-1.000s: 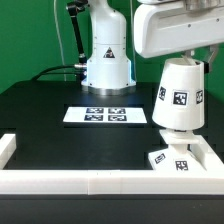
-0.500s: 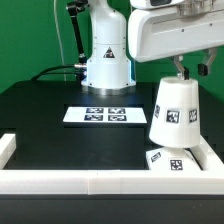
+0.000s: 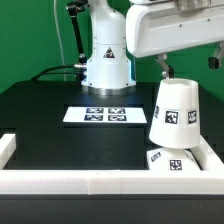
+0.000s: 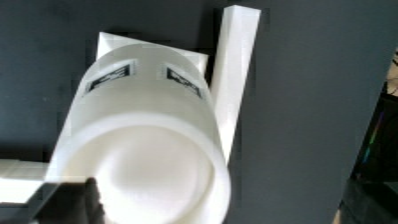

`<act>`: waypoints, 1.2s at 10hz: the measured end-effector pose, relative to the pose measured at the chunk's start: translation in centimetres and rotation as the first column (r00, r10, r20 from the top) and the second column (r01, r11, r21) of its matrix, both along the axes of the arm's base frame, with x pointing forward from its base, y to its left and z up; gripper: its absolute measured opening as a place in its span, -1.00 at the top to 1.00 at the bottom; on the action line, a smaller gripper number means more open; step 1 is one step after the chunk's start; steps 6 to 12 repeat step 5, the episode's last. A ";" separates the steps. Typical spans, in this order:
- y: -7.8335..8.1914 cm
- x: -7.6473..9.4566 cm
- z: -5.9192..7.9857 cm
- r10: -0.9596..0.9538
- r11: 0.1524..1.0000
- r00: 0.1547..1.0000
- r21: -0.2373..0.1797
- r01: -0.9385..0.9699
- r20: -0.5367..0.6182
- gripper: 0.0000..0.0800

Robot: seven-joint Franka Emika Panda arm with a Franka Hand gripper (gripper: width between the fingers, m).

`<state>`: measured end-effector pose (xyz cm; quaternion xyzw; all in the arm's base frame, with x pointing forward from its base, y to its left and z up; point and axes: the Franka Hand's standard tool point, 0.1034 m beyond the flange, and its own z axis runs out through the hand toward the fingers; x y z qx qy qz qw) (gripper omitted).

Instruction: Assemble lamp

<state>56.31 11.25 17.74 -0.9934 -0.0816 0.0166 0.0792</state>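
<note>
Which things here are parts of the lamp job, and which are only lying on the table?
Part of the job:
- shade, standing over the base
- base, flat and square, in the corner of the white frame
- gripper, just above the shade

Only lying about:
- marker board, flat on the table
- white frame along the table's edge

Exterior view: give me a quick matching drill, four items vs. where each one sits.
Items:
1. shade
2. base
3. marker board
4. gripper

Places:
A. flat on the black table, left of the lamp in the exterior view
B. just above the shade's top
C. upright over the base
D. in the corner of the white rail, under the shade

Pairs: 1-C, 2-D, 3-A, 4-B
</note>
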 end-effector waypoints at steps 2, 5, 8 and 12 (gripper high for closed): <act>-0.3 -2.1 1.5 -0.036 0.999 0.999 -0.012 0.036 0.008 -0.75; -0.3 -3.4 2.1 -0.071 0.997 0.997 -0.018 0.071 0.022 -0.75; -0.3 -3.4 2.1 -0.071 0.997 0.997 -0.018 0.071 0.022 -0.75; -0.3 -3.4 2.1 -0.071 0.997 0.997 -0.018 0.071 0.022 -0.75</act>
